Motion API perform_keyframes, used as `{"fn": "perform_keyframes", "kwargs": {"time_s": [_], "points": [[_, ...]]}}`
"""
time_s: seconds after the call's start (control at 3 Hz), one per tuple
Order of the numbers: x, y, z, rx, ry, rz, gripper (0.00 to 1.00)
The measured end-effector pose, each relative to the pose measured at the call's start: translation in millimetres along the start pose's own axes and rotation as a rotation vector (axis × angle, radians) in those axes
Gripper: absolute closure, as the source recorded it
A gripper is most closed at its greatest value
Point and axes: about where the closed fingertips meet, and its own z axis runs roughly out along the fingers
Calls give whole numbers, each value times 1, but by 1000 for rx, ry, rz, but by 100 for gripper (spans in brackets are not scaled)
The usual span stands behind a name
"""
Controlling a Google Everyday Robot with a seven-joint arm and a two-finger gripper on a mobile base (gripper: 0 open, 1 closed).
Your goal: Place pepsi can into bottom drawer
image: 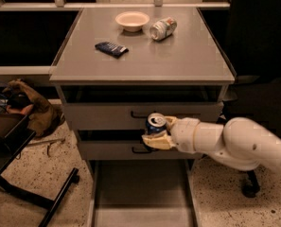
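Note:
My gripper [157, 132] is shut on the pepsi can [155, 125], a dark blue can with a silver top, held upright. It hangs in front of the two upper drawer fronts with black handles, just right of centre. The white arm reaches in from the right. The bottom drawer [97, 193] is pulled out below, a long grey tray with low side walls. The can is above the drawer's back part and well clear of its floor.
On the cabinet top [178, 60] lie a white bowl [132, 20], a silvery can on its side [162, 28] and a dark blue packet [111, 48]. A black stand [40, 197] and a brown bag [31, 108] are at the left. A chair base [251, 188] is at the right.

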Motion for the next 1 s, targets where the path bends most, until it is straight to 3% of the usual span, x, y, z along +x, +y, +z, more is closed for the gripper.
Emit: {"fn": "perform_keyframes", "kwargs": {"time_s": [0.33,1.0], "points": [[35,4,13,69,-46,42,100],[40,7,20,69,-60,47,100]]}}
